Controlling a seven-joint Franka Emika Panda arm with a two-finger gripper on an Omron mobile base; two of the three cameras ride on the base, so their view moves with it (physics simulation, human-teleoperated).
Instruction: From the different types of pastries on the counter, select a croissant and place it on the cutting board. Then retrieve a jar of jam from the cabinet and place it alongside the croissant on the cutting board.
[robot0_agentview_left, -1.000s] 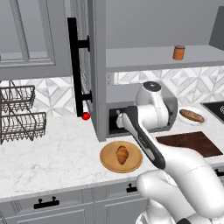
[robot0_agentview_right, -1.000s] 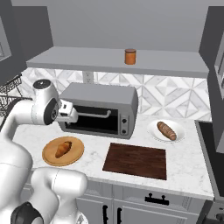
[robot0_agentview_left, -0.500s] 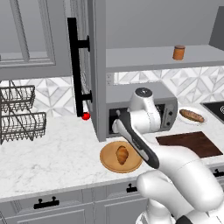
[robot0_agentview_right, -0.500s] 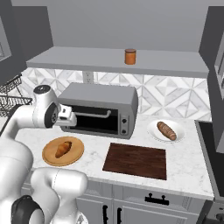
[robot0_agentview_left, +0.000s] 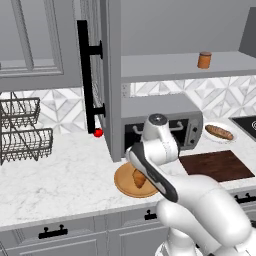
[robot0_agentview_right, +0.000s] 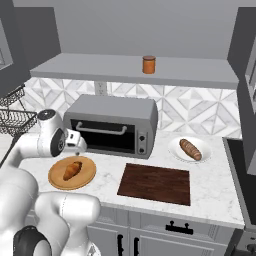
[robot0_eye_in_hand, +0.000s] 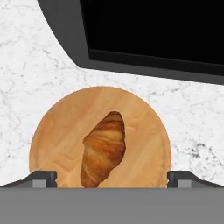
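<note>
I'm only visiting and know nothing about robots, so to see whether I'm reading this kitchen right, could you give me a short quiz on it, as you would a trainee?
1. True or false: the croissant already lies on the cutting board.
2. Where does the jar of jam stand? A) on the counter B) on the open cabinet shelf C) on top of the toaster oven
3. Fill in: the long loaf-shaped pastry lies on a white ____.

Key:
1. False; it lies on the round wooden board, with the gripper open but still above and short of it.
2. B
3. plate
</note>
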